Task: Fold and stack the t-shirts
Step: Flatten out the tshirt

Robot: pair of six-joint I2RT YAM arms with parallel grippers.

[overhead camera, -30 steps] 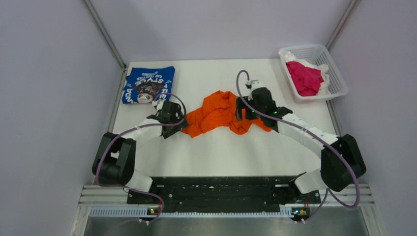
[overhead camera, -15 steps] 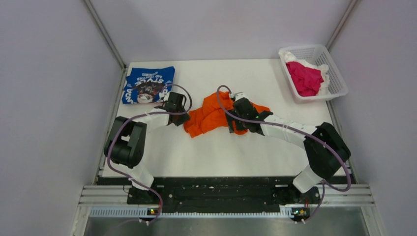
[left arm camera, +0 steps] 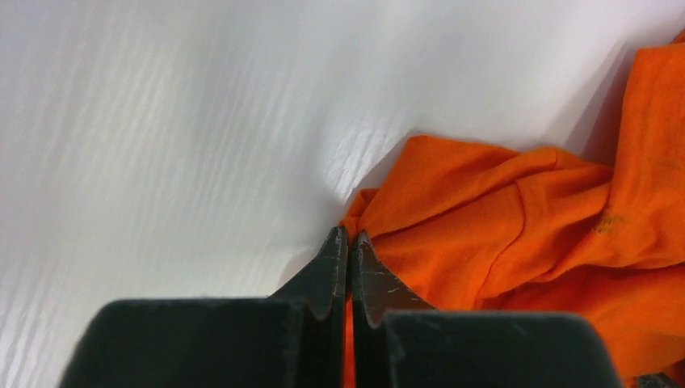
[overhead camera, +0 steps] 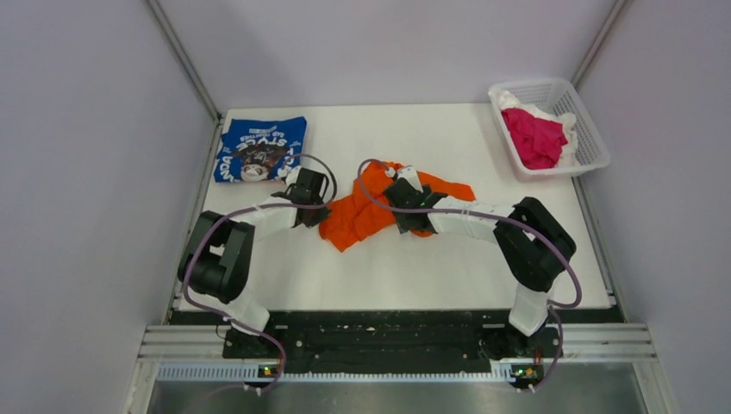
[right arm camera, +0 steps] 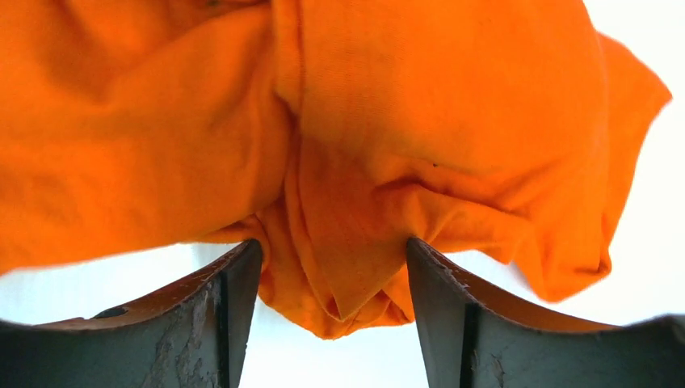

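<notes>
Orange t-shirt (overhead camera: 349, 220) lies crumpled in a loose heap near the middle of the white counter (overhead camera: 388, 267), between my two arms, with the blue t-shirt (overhead camera: 259, 148) lying flat at the far left corner. It looks light, soft and limp, so I judge it will sag and bunch wherever it is unsupported, and a hem edge or corner is the best place to pinch. My left end effector (left arm camera: 348, 240) is clenched on the shirt's left corner, while my right end effector (right arm camera: 333, 242) is spread wide with a fold between its jaws, not yet gripped.
</notes>
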